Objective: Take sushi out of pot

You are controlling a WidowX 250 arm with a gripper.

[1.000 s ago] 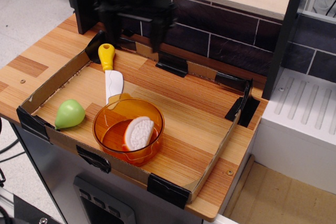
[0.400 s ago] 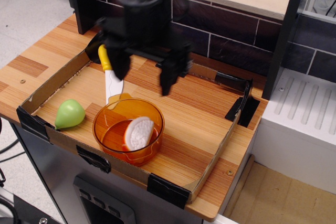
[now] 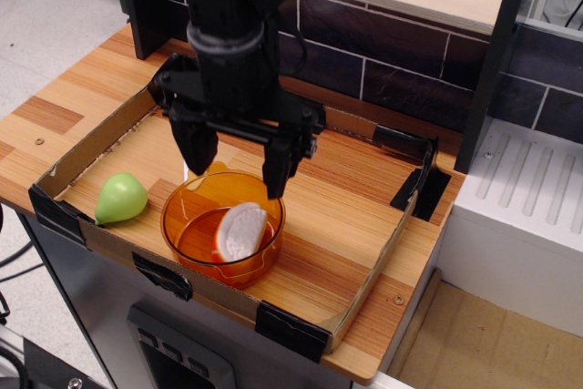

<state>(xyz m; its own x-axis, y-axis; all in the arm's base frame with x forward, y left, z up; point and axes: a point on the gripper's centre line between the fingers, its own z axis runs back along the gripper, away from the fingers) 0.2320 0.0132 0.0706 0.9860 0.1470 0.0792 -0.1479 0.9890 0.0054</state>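
Tool [image 3: 235, 168], jaws spread and empty, had descended from 12 o'clock to just above the pot [image 3: 222, 226]; sushi [image 3: 241, 230] remained inside, leaning at 3 o'clock. Grasp judged imminent.

Matte black arm [image 3: 232, 15], two-fingered tool [image 3: 237, 159]

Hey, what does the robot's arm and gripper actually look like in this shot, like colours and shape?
The arm is matte black throughout, a bulky rounded column with a ribbed collar near its lower end. Below it a wide black crossbar carries the gripper, which has two flat, tapering black fingers with blunt tips. Thin black cables loop beside the wrist. No markings, labels or coloured parts are visible.
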